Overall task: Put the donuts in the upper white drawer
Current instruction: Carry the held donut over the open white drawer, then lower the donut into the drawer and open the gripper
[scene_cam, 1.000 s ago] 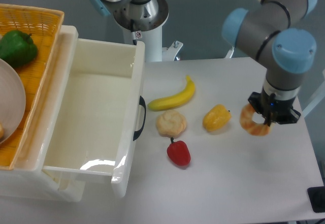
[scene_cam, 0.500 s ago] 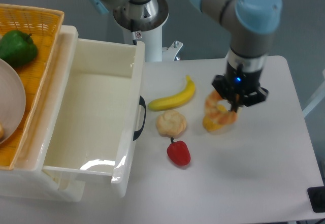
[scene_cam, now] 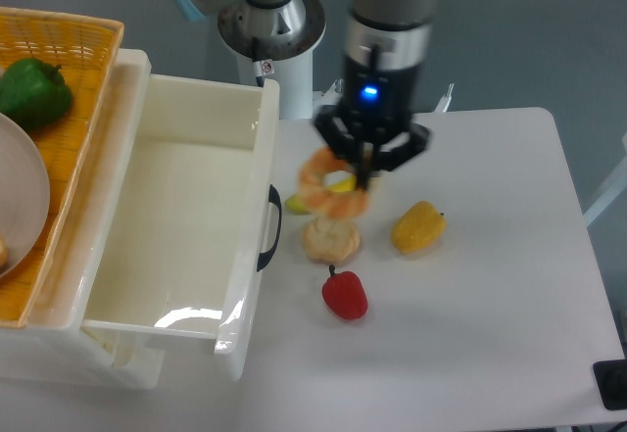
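Note:
A golden-orange glazed donut (scene_cam: 329, 185) hangs in the air above the table, held upright in my gripper (scene_cam: 361, 170), which is shut on its right side. It hovers over the banana and the round bun, just right of the upper white drawer (scene_cam: 176, 246). That drawer is pulled out and open, its inside bare, with a black curved handle (scene_cam: 270, 228) on its front facing the donut.
A yellow bell pepper (scene_cam: 418, 227), a red pepper (scene_cam: 345, 294) and a pale bun (scene_cam: 330, 239) lie on the white table. A banana (scene_cam: 294, 203) is mostly hidden behind the donut. An orange wicker basket (scene_cam: 69, 89) with a green pepper (scene_cam: 33, 91) sits at far left.
The arm has swung left across the table carrying the donut, from the right edge past the yellow pepper to a spot near the drawer's front.

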